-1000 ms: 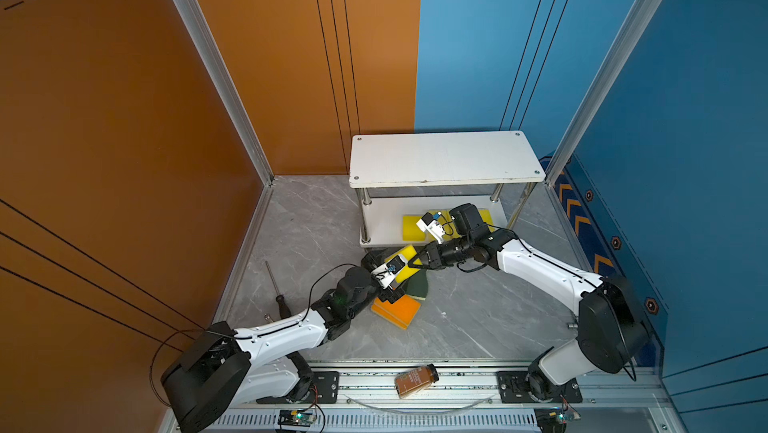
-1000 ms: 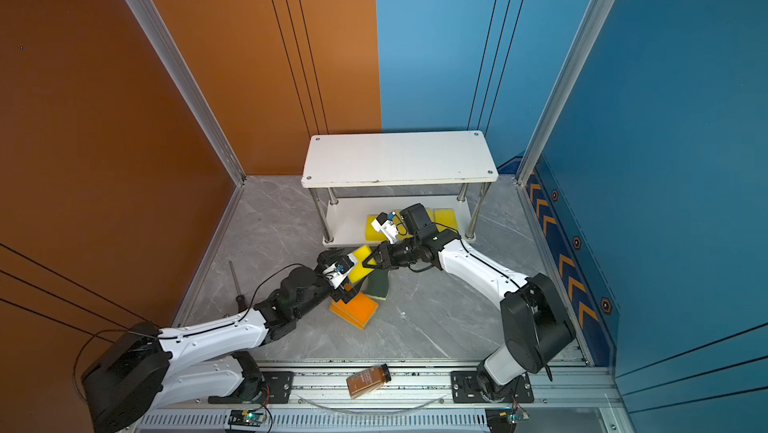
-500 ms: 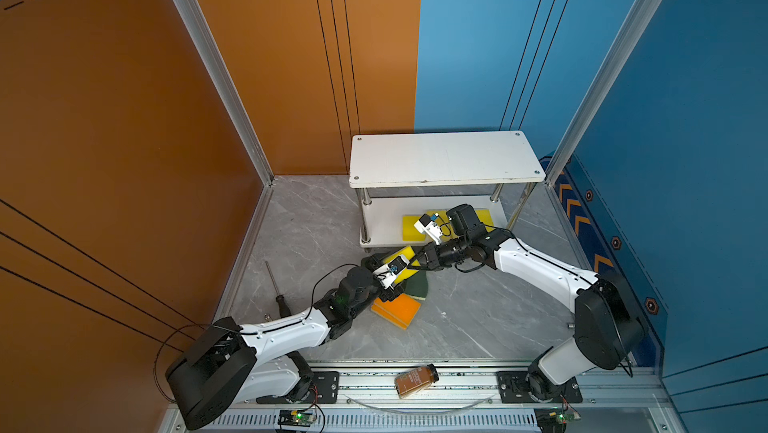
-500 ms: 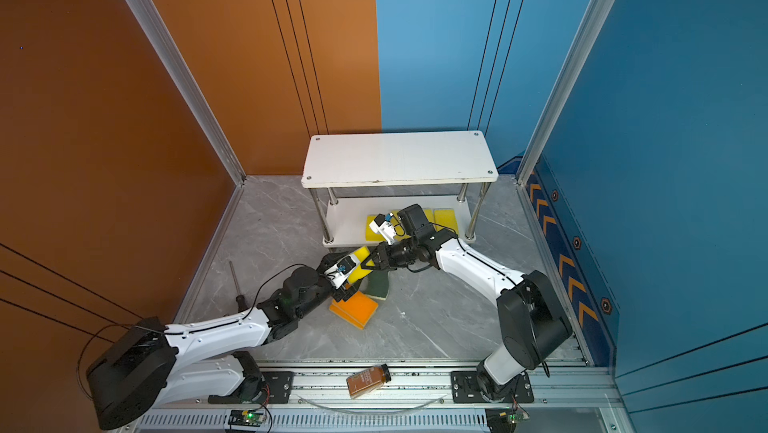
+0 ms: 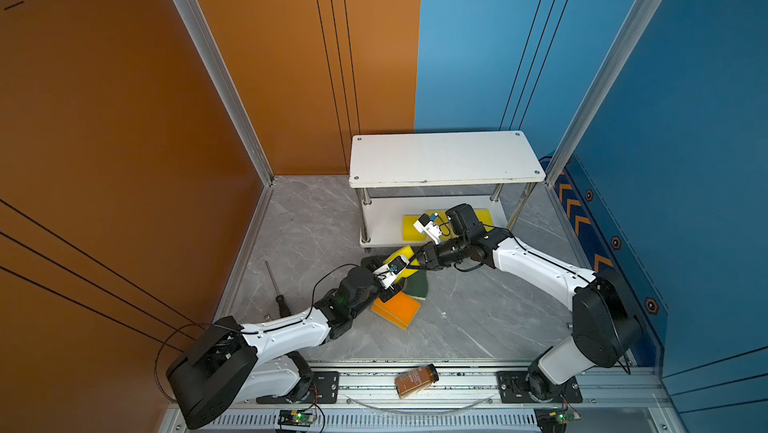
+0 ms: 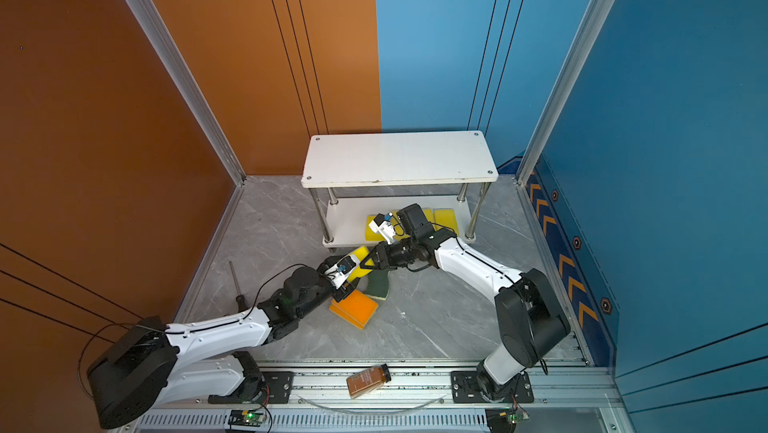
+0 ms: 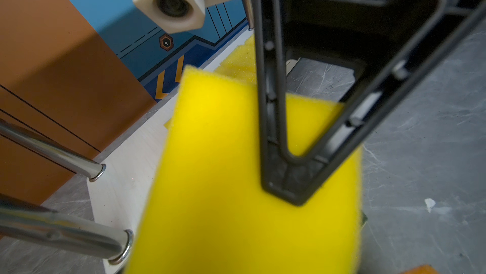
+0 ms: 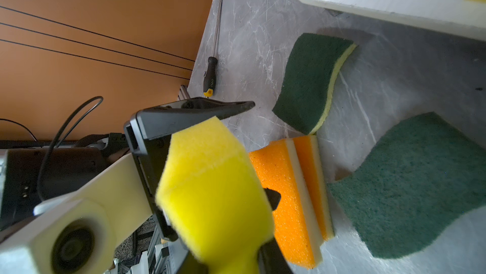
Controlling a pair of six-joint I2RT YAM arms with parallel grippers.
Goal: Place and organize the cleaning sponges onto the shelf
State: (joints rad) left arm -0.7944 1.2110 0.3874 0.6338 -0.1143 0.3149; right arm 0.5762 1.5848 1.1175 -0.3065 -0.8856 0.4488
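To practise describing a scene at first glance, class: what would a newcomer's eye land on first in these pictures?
First, the left claw part open around, and the right claw gripping, one bright yellow rectangular foam sponge, just in front of the white two-tier shelf with chrome posts. Next, the stacked orange-topped foam sponges and dark-green-topped wavy sponges on the grey floor beneath them.

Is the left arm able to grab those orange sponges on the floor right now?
Probably not yet. The orange sponges lie uncovered just beside it, but the left fingers are part open around a yellow sponge that the right fingers pinch.
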